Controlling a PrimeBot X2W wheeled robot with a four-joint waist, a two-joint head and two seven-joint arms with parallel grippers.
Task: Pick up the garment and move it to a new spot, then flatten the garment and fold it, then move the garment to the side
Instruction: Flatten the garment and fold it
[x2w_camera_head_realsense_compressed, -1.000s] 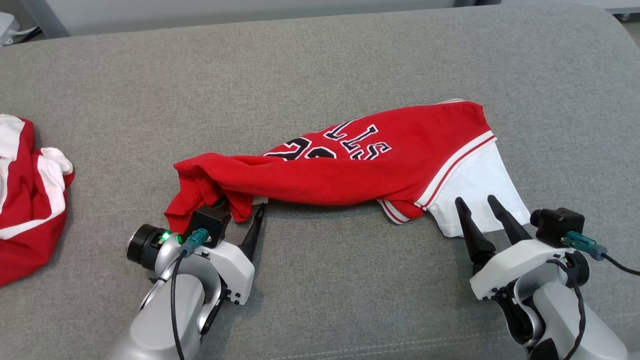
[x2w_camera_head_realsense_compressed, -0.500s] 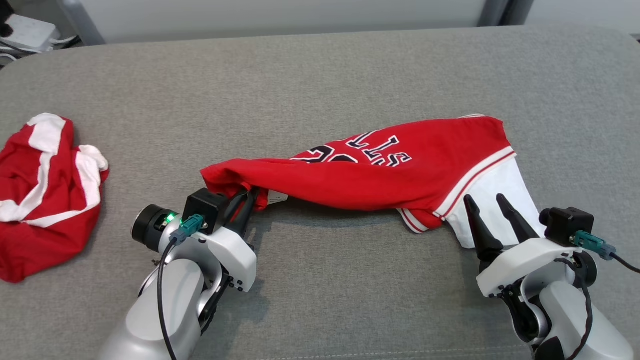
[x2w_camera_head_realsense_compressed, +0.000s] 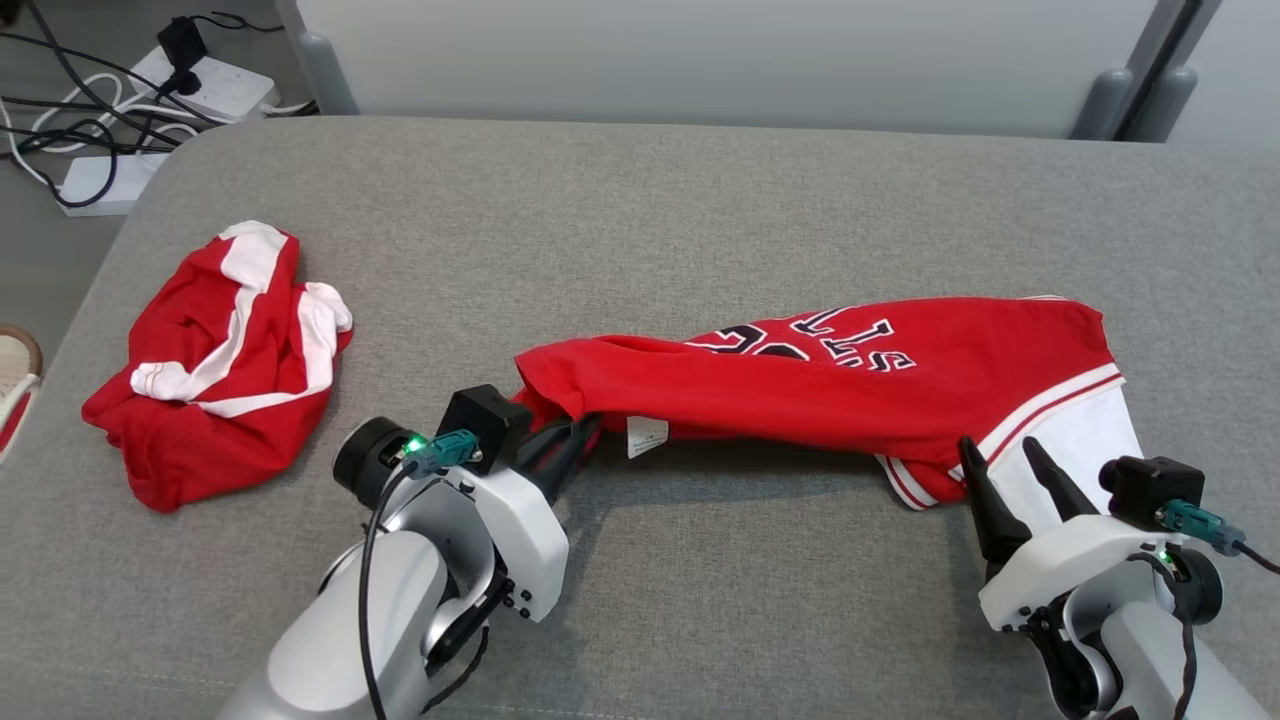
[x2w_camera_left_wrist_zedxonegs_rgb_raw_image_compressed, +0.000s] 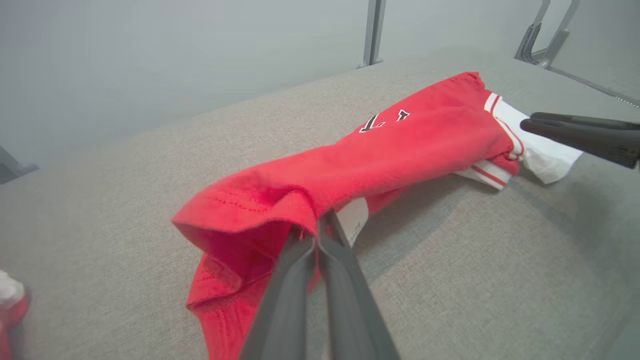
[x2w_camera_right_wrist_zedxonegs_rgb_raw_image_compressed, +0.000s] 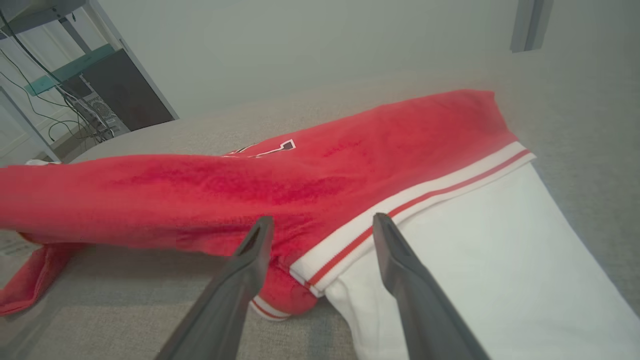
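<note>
A red garment (x2w_camera_head_realsense_compressed: 800, 375) with black-and-white lettering and a white sleeve lies stretched across the grey couch cushion (x2w_camera_head_realsense_compressed: 700, 200). My left gripper (x2w_camera_head_realsense_compressed: 572, 432) is shut on the garment's left end (x2w_camera_left_wrist_zedxonegs_rgb_raw_image_compressed: 280, 210), which is lifted and bunched, a white label hanging beside the fingers. My right gripper (x2w_camera_head_realsense_compressed: 1000, 458) is open just over the striped seam between red body and white sleeve (x2w_camera_right_wrist_zedxonegs_rgb_raw_image_compressed: 450, 250), its fingers (x2w_camera_right_wrist_zedxonegs_rgb_raw_image_compressed: 250, 260) apart on either side of the seam and holding nothing.
A second crumpled red-and-white garment (x2w_camera_head_realsense_compressed: 220, 360) lies at the cushion's left. Power strips and cables (x2w_camera_head_realsense_compressed: 120, 100) sit on the floor beyond the left corner. A pale wall and metal legs (x2w_camera_head_realsense_compressed: 1130, 90) stand behind.
The camera has shifted, bringing the floor and far wall into sight. My left gripper has shut on the garment's left end and lifted it. My right gripper stays open.
</note>
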